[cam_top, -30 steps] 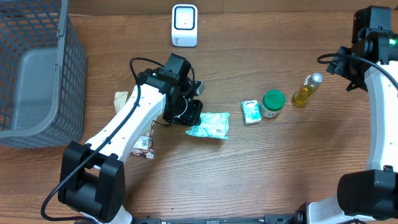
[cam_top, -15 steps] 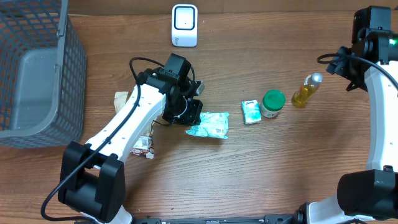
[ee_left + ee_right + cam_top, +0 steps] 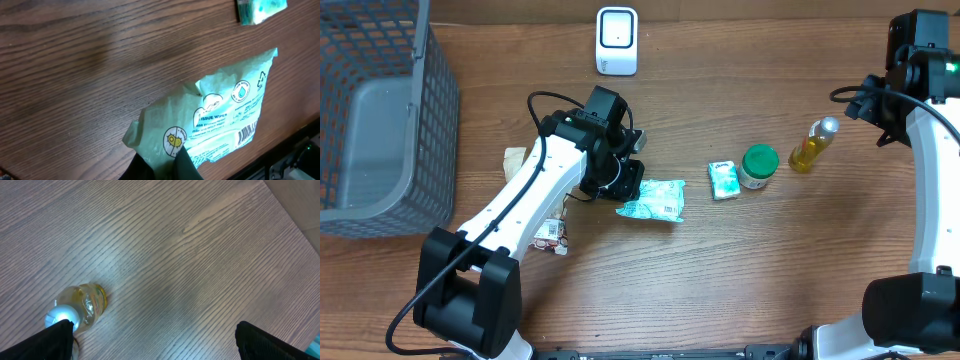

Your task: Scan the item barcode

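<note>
A pale green pack of tissue wipes (image 3: 654, 199) is held up above the table's middle, its printed barcode (image 3: 248, 134) facing up. My left gripper (image 3: 623, 183) is shut on the pack's left edge, and in the left wrist view the black fingers (image 3: 185, 161) pinch the crumpled wrapper (image 3: 210, 125). The white barcode scanner (image 3: 617, 41) stands at the back edge. At the far right my right gripper (image 3: 155, 340) hangs open and empty above the wood, close to a yellow bottle (image 3: 82, 305).
A grey mesh basket (image 3: 380, 120) fills the back left corner. A small teal packet (image 3: 723, 180), a green-lidded jar (image 3: 758, 165) and the yellow bottle (image 3: 813, 145) stand in a row right of centre. Small packets (image 3: 548, 236) lie by the left arm.
The wipes pack has shifted slightly left with my left gripper. The right arm has not moved.
</note>
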